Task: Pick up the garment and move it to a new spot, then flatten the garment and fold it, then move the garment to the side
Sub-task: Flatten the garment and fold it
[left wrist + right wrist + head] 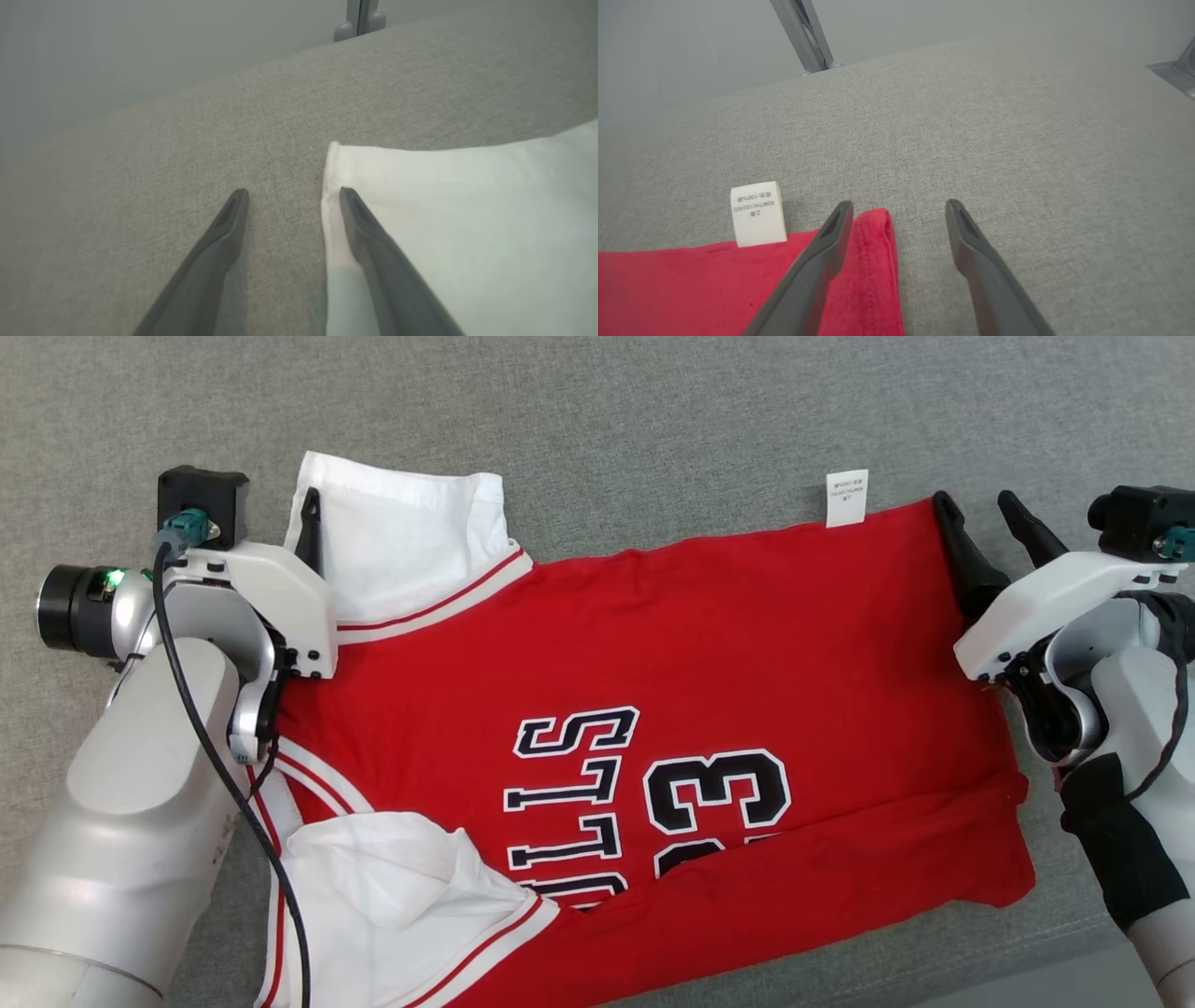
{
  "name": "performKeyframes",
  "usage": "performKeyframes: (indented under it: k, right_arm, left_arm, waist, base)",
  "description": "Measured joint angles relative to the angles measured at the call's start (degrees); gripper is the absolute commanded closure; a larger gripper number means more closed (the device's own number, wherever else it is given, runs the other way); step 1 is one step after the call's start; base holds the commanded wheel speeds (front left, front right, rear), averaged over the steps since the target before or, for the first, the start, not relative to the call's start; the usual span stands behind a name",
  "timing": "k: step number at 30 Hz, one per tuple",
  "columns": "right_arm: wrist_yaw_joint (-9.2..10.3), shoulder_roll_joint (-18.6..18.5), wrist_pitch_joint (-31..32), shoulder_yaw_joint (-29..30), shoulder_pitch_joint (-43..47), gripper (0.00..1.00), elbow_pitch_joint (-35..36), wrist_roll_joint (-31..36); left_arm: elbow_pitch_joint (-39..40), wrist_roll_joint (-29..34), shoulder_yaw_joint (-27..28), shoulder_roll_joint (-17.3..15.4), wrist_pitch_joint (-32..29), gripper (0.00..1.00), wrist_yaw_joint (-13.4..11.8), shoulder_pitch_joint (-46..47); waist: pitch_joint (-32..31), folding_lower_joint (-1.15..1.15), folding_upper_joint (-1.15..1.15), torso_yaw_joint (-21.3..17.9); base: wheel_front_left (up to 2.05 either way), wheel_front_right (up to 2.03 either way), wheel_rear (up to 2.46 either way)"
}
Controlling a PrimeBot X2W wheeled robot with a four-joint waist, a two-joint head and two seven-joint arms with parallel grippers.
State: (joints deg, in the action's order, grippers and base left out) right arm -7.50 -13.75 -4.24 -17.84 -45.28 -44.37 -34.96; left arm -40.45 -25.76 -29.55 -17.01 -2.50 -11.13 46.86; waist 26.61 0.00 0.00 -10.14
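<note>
Listing from my left: my left gripper, at nine o'clock in the head view, jaws spread wide and holding nothing; one finger lies over the edge of the white sleeve, the other over the grey fabric surface. Garment: red jersey with black-and-white lettering, spread across the centre, sleeves toward nine, hem toward three, near edge folded over at five o'clock. White care label at one o'clock, on the far edge. My right gripper, at two o'clock, jaws wide apart and empty, straddling the far hem corner.
</note>
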Motion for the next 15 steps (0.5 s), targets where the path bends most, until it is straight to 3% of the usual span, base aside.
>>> performKeyframes:
  k: [15]
  right_arm:
    - [0.00,-0.54,-2.18,-8.09,-4.82,0.00,-8.24,-5.47]
  left_arm:
    - [-3.43,0.47,-2.25,1.57,2.12,0.00,3.09,4.09]
  waist:
    - [1.29,0.00,0.00,0.79]
  base:
    - [0.00,0.00,0.00]
